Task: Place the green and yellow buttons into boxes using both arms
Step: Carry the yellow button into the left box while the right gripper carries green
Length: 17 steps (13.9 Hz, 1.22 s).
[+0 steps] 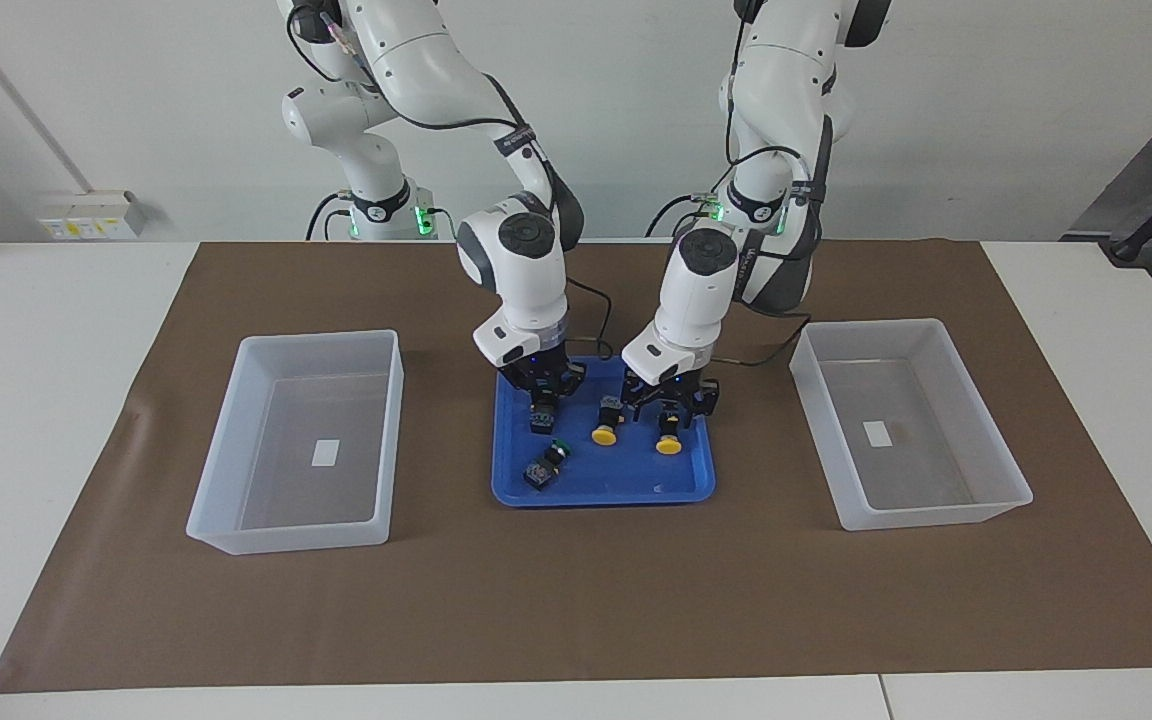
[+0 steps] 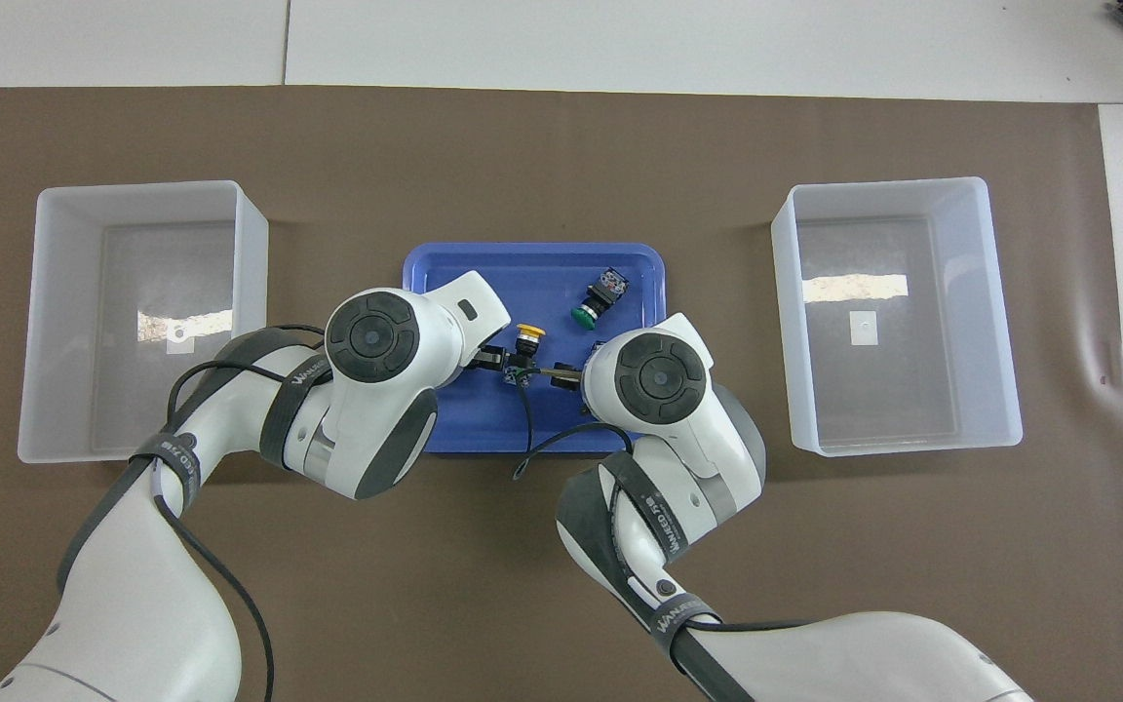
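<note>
A shallow blue tray [image 1: 604,492] in the middle of the table holds the buttons. One green button [image 1: 548,463] lies loose in it and also shows in the overhead view [image 2: 597,297]. One yellow button [image 1: 604,422] stands between the two grippers, seen from above too [image 2: 527,336]. My left gripper [image 1: 674,410] is down in the tray at the second yellow button [image 1: 669,441]. My right gripper [image 1: 543,402] is down in the tray at a black button body [image 1: 540,422] whose cap is hidden. Both boxes [image 1: 301,440] [image 1: 906,420] are empty.
The boxes stand on a brown mat [image 1: 576,600], one toward each arm's end of the table, with the tray [image 2: 445,273] between them. From above the two wrists cover the part of the tray nearer to the robots.
</note>
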{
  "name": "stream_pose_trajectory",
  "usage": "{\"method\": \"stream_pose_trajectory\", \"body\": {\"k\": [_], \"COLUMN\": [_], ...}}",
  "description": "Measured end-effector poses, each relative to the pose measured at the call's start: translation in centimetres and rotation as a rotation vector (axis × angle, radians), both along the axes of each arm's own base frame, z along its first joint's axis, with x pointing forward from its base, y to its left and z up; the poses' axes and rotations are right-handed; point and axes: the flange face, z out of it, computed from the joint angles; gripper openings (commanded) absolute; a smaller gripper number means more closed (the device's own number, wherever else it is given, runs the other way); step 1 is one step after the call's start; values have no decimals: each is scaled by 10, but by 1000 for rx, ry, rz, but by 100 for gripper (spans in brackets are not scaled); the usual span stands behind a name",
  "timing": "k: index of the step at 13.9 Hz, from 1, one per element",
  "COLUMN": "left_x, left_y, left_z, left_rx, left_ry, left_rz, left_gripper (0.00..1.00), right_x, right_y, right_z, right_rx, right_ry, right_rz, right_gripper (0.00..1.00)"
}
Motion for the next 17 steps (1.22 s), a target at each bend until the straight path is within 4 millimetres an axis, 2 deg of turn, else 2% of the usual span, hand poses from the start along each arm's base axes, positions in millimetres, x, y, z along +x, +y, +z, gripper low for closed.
{"method": "stream_pose_trajectory", "body": {"k": [1, 2, 4, 5, 6, 7, 9, 11, 13, 15, 17], "left_x": [-2, -1, 5, 10, 17, 23, 33, 42, 54, 66, 72], "left_y": [0, 2, 10, 18, 31, 49, 95, 138, 178, 219, 262], "left_z": [-1, -1, 14, 30, 50, 74, 117, 141, 145, 143, 140], "left_rx": [8, 15, 14, 8, -2, -13, -29, -33, -23, -8, 12], "left_ry": [15, 26, 16, 3, -14, -33, -66, -94, -124, -159, -172], "left_rz": [10, 19, 39, 58, 83, 114, 178, 214, 198, 175, 171], "left_gripper": [0, 0, 0, 0, 0, 0, 0, 0, 0, 0, 0], "right_x": [4, 10, 21, 26, 30, 35, 47, 61, 68, 75, 84], "right_y": [0, -3, -22, -39, -62, -93, -167, -242, -296, -332, -352], "right_z": [13, 37, 99, 134, 162, 186, 208, 204, 178, 140, 101], "right_rx": [15, 24, 37, 45, 49, 44, 17, -11, -30, -42, -52], "right_ry": [-3, -8, -19, -33, -50, -63, -74, -71, -45, -35, -35], "right_rz": [-13, -24, -51, -53, -36, 0, 85, 146, 179, 195, 189], "right_gripper": [0, 0, 0, 0, 0, 0, 0, 0, 0, 0, 0]}}
